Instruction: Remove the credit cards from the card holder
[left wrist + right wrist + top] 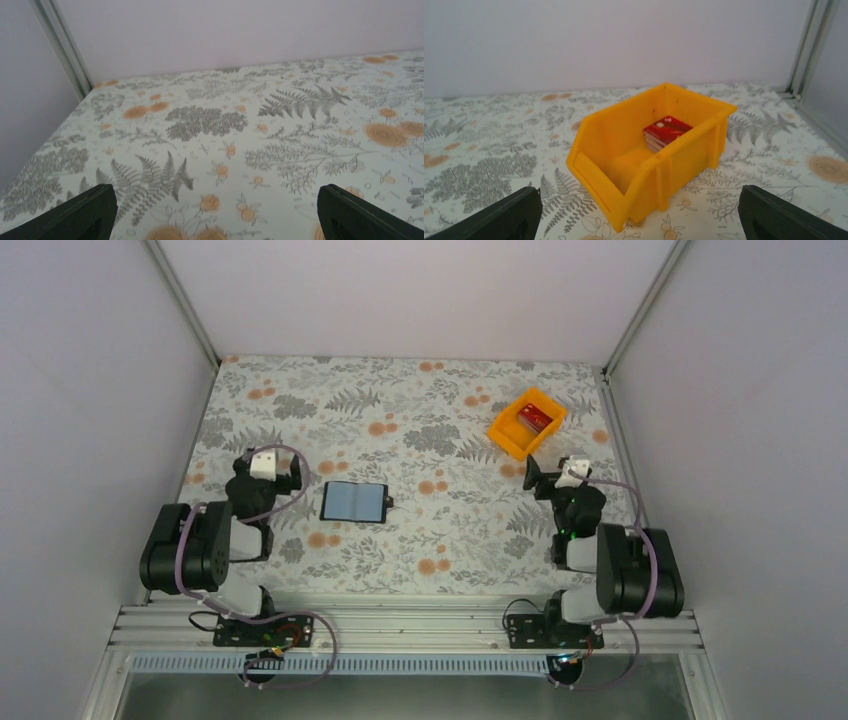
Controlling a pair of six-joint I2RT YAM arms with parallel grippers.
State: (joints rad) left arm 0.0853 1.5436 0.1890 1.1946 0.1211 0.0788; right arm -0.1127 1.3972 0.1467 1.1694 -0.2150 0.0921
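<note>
The card holder [354, 502], a black wallet, lies opened flat on the patterned table between the two arms, its grey-blue inside facing up and a small tab on its right edge. I see no red in its pockets from above. A small stack of red credit cards [666, 130] rests inside the orange bin [684, 160], also visible from above as red cards [535, 418]. My left gripper [272, 464] hovers left of the wallet, open and empty [216, 200]. My right gripper [553, 470] is open just in front of the bin, with nothing between its fingers [640, 200].
The orange bin [510, 430] stands at the back right, its open low side turned towards my right gripper. Grey walls with metal corner posts [185, 300] close the table on three sides. The left wrist view holds only the floral tablecloth [225, 125].
</note>
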